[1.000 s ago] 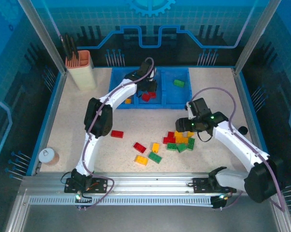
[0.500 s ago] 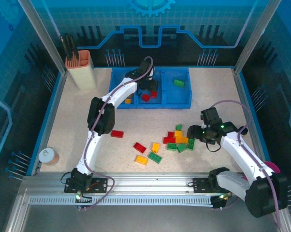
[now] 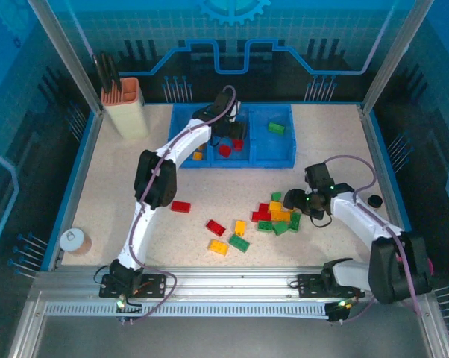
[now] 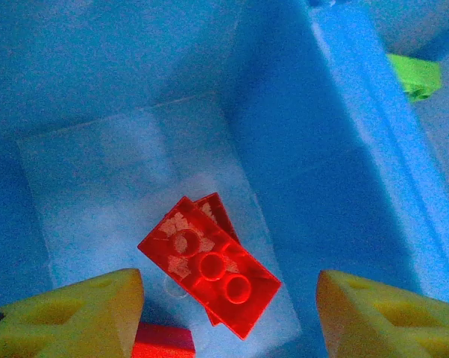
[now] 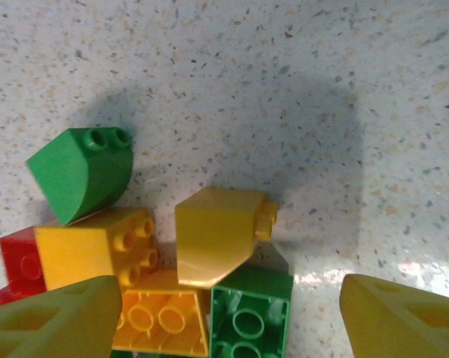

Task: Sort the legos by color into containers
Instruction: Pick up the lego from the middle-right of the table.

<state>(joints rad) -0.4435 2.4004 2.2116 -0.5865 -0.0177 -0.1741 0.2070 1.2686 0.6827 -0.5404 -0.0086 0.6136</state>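
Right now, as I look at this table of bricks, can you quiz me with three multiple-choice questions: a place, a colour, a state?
1. Where does the left gripper hang?
A) over the blue tray's middle compartment
B) over the pink cup
C) over the beige holder

2. What colour is the lone brick in the tray's right compartment?
A) red
B) yellow
C) green

3. How is the right gripper?
A) shut on a red brick
B) open, holding nothing
C) open, resting in the tray

Answers:
1 A: red bricks lie on the blue floor below it.
2 C: the top view shows it green.
3 B: its fingers stand apart above the pile, with nothing gripped.
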